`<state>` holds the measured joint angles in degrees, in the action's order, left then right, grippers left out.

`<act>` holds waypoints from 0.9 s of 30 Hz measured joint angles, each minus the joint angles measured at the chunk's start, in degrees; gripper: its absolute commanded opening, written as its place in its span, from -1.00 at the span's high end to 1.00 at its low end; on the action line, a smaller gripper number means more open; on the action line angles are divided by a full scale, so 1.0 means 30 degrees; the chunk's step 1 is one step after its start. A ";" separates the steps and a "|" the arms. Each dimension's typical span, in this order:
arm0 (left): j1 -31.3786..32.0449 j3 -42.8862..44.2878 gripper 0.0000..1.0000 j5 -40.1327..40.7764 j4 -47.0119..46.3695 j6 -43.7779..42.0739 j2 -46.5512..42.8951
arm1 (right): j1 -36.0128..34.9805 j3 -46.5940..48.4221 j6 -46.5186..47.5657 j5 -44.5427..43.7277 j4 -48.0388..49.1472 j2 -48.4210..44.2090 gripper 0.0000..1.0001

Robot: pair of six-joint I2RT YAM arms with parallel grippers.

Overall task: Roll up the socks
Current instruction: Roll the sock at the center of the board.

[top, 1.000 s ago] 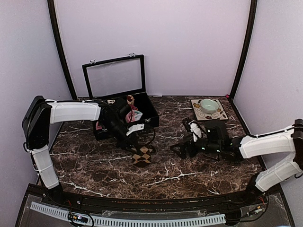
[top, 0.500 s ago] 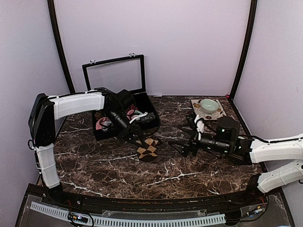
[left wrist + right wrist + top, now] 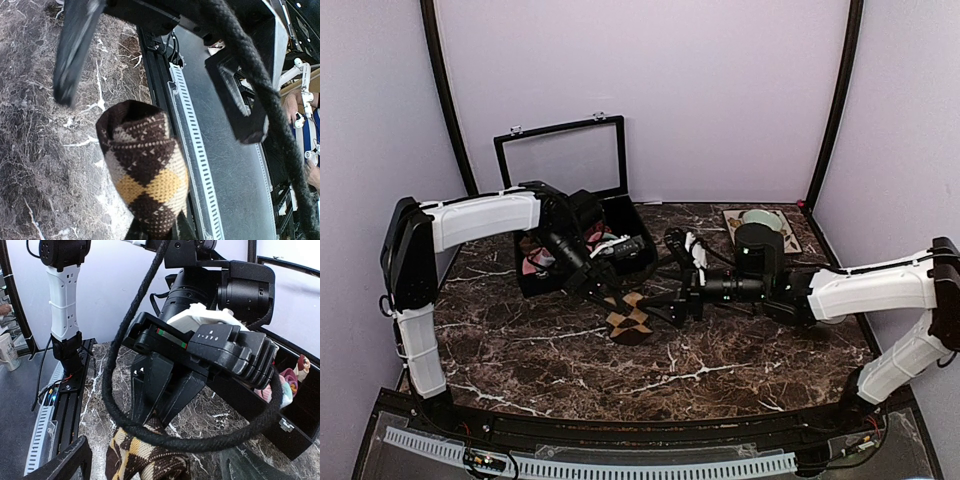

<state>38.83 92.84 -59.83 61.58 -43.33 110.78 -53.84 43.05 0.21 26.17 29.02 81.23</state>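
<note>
The dark brown sock with tan diamond checks point(image 3: 631, 318) hangs from my left gripper point(image 3: 611, 297), which is shut on its upper end, its lower end in the air above the marble table point(image 3: 520, 350). In the left wrist view the sock point(image 3: 145, 167) rises from my shut jaws at the bottom edge. My right gripper point(image 3: 665, 304) is open right beside the sock, and its fingers point(image 3: 74, 50) stand wide on either side of it. In the right wrist view the sock point(image 3: 145, 462) lies between my own open fingers point(image 3: 60, 465). The pink sock point(image 3: 604, 241) lies in the black case.
An open black case point(image 3: 640, 250) with a raised glass lid point(image 3: 562, 160) stands at the back left, holding other sock bundles. A patterned mat with a mint bowl point(image 3: 760, 218) sits at the back right behind my right arm. Purple walls enclose the table.
My right arm has swung left across the table until its open gripper reaches the checked sock. My left gripper lifted the sock and is still moving slowly.
</note>
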 measured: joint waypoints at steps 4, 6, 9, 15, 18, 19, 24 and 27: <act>0.0000 0.0051 1.00 -0.0233 0.0240 -0.0219 0.0000 | -0.0051 0.0816 0.0051 0.0401 -0.0714 0.0787 -0.70; 0.0000 0.0066 1.00 -0.0277 0.0452 -0.0408 0.0000 | -0.0080 0.1173 0.0044 0.0831 -0.1035 0.1282 -0.67; 0.0000 0.0146 1.00 -0.0277 0.0656 -0.0576 0.0000 | -0.0109 0.1501 0.0000 0.1377 -0.1596 0.1843 -0.60; 0.0000 0.0299 1.00 -0.0372 0.1319 -0.1231 0.0000 | -0.0146 0.2047 0.0277 0.1778 -0.3249 0.2448 0.04; 0.0000 0.0299 1.00 -0.0525 0.1902 -0.1902 0.0000 | -0.0160 0.2302 0.0415 0.1872 -0.3665 0.2470 0.21; 0.0000 0.0299 1.00 -0.0576 0.2106 -0.2142 0.0000 | -0.0168 0.2375 0.0503 0.1887 -0.3759 0.2470 0.24; -0.0015 0.0328 0.79 -0.0619 0.2557 -0.2798 0.0000 | -0.0197 0.2667 0.0466 0.2208 -0.4146 0.2477 0.55; -0.0015 0.0328 0.40 -0.0532 0.2506 -0.2841 -0.0007 | -0.0211 0.2667 0.0408 0.2317 -0.4182 0.2484 0.73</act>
<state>38.79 93.82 -61.43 69.10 -51.86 110.76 -54.48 51.05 1.43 33.12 16.47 88.68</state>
